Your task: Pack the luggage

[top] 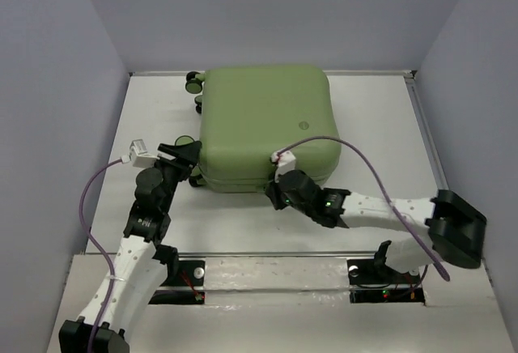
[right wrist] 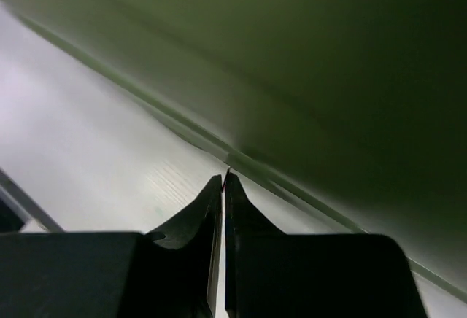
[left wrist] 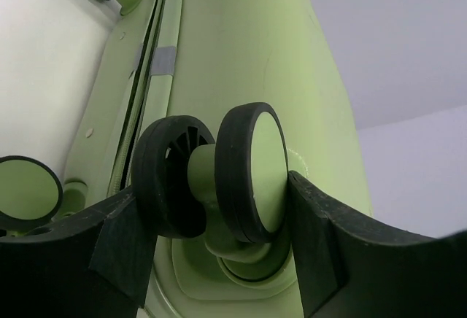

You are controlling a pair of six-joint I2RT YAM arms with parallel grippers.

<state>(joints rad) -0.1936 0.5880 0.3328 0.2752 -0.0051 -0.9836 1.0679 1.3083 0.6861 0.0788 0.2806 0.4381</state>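
Observation:
The luggage [top: 263, 122], a light-green hard-shell suitcase, lies flat and closed on the white table [top: 380, 118]. My left gripper [top: 188, 159] is at its near-left corner. In the left wrist view its jaws [left wrist: 211, 208] clamp a green-and-black double wheel [left wrist: 252, 168], one finger against each outer face. My right gripper [top: 279, 193] is shut, with its tips [right wrist: 224, 179] at the seam along the luggage's near edge [right wrist: 328, 77]. Whether anything is pinched between those tips cannot be made out.
More wheels stick out at the far-left corner [top: 194, 83], and another shows beside the held one [left wrist: 25, 190]. Grey walls close in the table on three sides. A purple cable [top: 364, 163] arcs over the right arm.

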